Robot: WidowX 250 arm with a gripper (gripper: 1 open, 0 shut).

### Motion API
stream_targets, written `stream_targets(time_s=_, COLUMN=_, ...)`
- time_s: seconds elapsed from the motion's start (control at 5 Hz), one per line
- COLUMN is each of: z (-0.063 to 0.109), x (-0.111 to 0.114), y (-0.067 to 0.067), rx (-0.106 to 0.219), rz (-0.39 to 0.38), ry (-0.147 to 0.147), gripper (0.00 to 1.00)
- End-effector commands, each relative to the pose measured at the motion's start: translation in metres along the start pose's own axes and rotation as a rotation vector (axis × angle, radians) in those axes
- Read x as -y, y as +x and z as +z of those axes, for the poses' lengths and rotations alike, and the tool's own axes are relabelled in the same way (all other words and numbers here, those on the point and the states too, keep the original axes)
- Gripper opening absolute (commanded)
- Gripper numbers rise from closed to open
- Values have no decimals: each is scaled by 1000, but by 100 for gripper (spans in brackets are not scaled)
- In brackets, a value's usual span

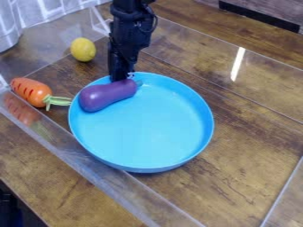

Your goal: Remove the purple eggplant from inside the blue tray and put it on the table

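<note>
On the table [254, 177], one blue tray [160, 137] holds one purple eggplant [104, 95], fingers [120, 67] clenched at its end.

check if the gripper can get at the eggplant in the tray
Probably yes: the purple eggplant lies uncovered near the rim of the blue tray, and the gripper hangs right at its far end with nothing between. It looks shut, so it may need to open first.

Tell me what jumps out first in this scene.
A big blue tray fills the middle of the dark wooden table, with a purple eggplant lying inside by its upper-left rim. A black gripper points straight down, shut, at the eggplant's right end. An orange carrot lies left of the tray and a yellow lemon sits farther back.
</note>
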State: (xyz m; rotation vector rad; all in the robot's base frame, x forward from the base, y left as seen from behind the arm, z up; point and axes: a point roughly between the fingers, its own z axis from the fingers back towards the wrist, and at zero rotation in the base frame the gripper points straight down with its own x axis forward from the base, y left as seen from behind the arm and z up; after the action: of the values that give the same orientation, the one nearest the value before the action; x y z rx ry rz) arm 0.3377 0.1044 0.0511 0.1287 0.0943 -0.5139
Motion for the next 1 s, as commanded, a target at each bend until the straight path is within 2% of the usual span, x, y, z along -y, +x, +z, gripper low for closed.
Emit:
stream_targets(time_s=0.0, z=37, x=-5, y=14, rx=73, rz=-53, ry=84, gripper=0)
stream_targets(time_s=0.2, z=36, x=-7, y=24, rx=70, rz=-84, ry=94, gripper=0)
stream_targets(time_s=0.8, z=24, x=-5, y=39, rx=58, rz=-151, ry=98, gripper=0)
